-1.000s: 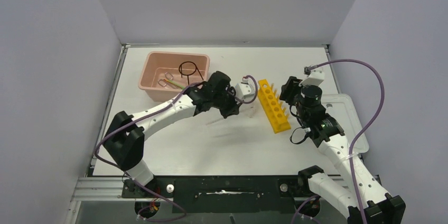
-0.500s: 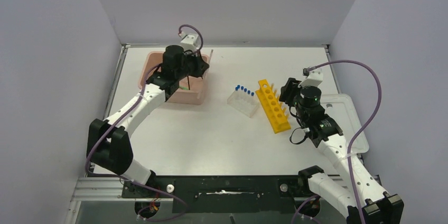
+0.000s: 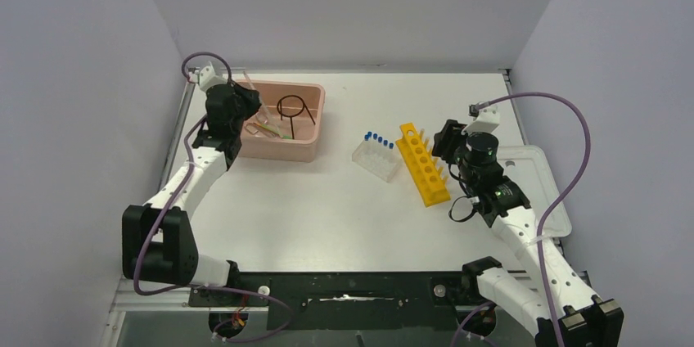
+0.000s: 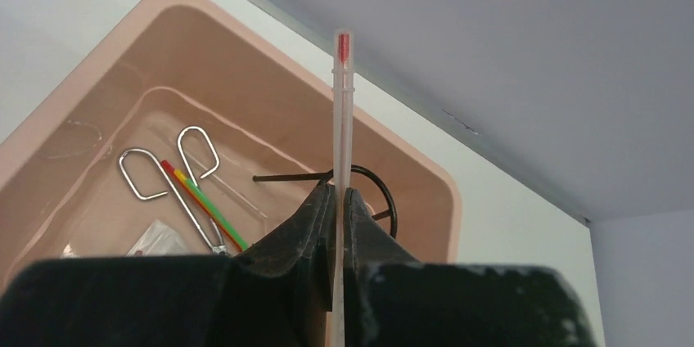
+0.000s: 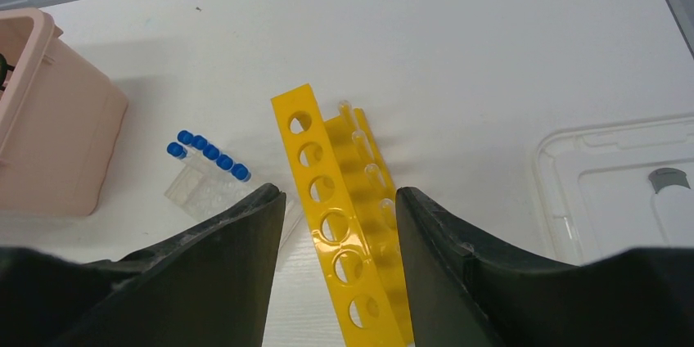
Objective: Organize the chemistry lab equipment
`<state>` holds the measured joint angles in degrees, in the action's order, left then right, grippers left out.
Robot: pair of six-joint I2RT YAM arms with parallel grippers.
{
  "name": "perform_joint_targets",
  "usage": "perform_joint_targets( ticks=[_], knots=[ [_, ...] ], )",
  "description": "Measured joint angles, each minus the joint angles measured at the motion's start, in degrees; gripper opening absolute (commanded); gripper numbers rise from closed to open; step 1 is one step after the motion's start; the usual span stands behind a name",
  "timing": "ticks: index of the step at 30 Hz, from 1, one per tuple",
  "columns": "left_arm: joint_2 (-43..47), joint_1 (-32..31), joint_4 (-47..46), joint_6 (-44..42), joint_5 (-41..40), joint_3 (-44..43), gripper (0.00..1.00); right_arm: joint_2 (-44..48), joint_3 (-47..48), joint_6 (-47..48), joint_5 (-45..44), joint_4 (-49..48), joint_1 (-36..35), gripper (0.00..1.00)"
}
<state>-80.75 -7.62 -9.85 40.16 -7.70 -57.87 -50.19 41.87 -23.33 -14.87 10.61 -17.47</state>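
Left wrist alone shows left gripper (image 4: 340,191) pinching red-tipped stick (image 4: 342,101), right wrist shows right gripper (image 5: 337,193) spread above yellow rack (image 5: 315,171)

Yellow holed rack (image 5: 327,206) shows between the spread jaws — blue-capped clear tubes (image 5: 209,153) past one tip, white lid (image 5: 606,167) outside the other.

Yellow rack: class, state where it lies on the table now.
In the top view the yellow rack lies right of centre, between the clear tube rack on its left and the white lid on its right.

Two racks (image 3: 424,164) (image 3: 377,158), one tub (image 3: 278,149), one lid (image 3: 544,179)
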Motion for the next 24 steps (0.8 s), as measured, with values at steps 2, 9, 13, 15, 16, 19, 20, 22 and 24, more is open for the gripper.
perform_joint_targets(
  ticks=[2, 9, 13, 15, 16, 19, 20, 22, 24],
  knots=[
    [0.13, -0.33, -0.85, 1.73, -3.10, 1.99, 0.00, -0.33, 0.00, 0.15, 0.17, -0.07, 0.28, 0.53],
    [-0.11, -0.59, -4.26, 2.64, -11.08, 4.55, 0.00, -0.37, -0.11, 0.20, 0.94, -0.35, 0.90, 0.53],
    [-1.44, -0.59, -7.58, 2.75, -13.38, 5.51, 0.00, -0.39, -0.15, 0.20, 1.03, -0.35, 0.94, 0.53],
    [-2.34, -0.59, -8.35, 2.86, -13.84, 6.23, 0.00, -0.39, -0.15, 0.20, 1.05, -0.33, 0.94, 0.53],
    [-2.80, -0.59, -8.44, 2.86, -14.03, 6.51, 0.00, -0.39, -0.15, 0.20, 1.03, -0.33, 0.94, 0.53],
    [-4.37, -0.59, -8.41, 2.64, -14.47, 6.73, 0.08, -0.39, -0.17, 0.20, 1.03, -0.31, 0.96, 0.53],
    [-4.70, -0.59, -8.41, 2.58, -14.56, 6.75, 0.17, -0.39, -0.17, 0.20, 1.03, -0.31, 0.98, 0.53],
    [-5.35, -0.59, -8.41, 2.10, -14.64, 6.73, 0.29, -0.39, -0.17, 0.20, 1.03, -0.28, 1.01, 0.53],
    [-5.57, -0.59, -8.33, 1.46, -14.62, 6.73, 0.45, -0.39, -0.22, 0.20, 1.05, -0.28, 1.01, 0.53]
  ],
)
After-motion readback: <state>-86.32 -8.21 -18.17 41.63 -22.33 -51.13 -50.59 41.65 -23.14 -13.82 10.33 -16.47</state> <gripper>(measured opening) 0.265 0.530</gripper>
